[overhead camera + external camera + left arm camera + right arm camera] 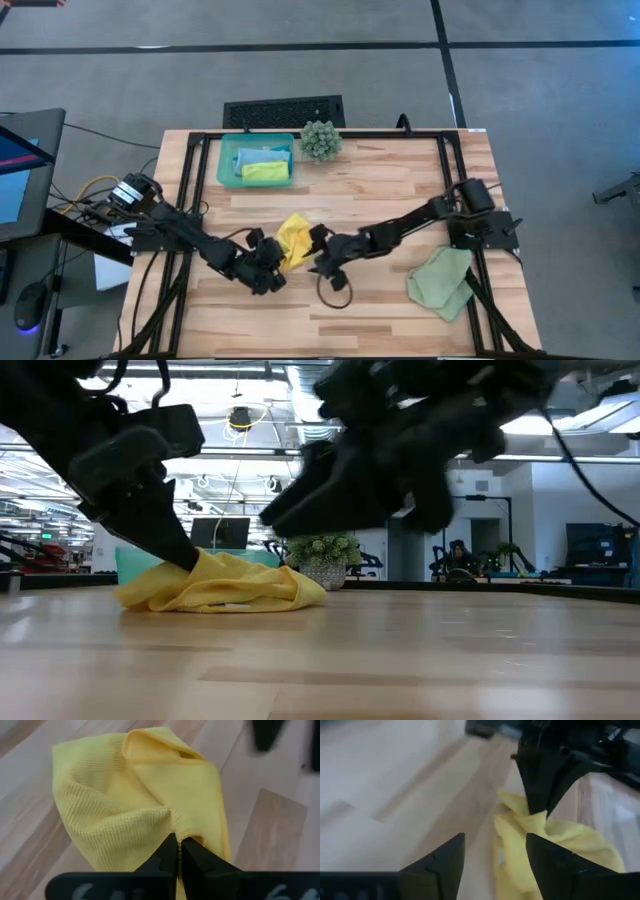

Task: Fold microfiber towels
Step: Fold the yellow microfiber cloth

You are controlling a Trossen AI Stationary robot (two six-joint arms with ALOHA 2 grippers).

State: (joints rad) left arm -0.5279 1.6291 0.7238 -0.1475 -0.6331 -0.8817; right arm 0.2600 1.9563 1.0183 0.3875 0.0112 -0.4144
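Wooden slatted table (pixel 400 200) is carrying everything. Pale sage green microfiber towel (pixel 441 281) is lying crumpled well away from both jaws. Crumpled yellow microfiber towel (pixel 294 240) is sitting mid-table between the grippers. Left gripper (pixel 178 851) is pinching its edge, jaws fully closed. Right gripper (pixel 495 857) is standing beside it, jaws spread, gripping nothing.

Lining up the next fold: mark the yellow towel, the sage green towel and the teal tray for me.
yellow towel (pixel 294 238): high view, middle of the bunched cloth.
sage green towel (pixel 441 280): high view, centre of the cloth by the right arm's base.
teal tray (pixel 228 149): high view, bare left part of its floor.
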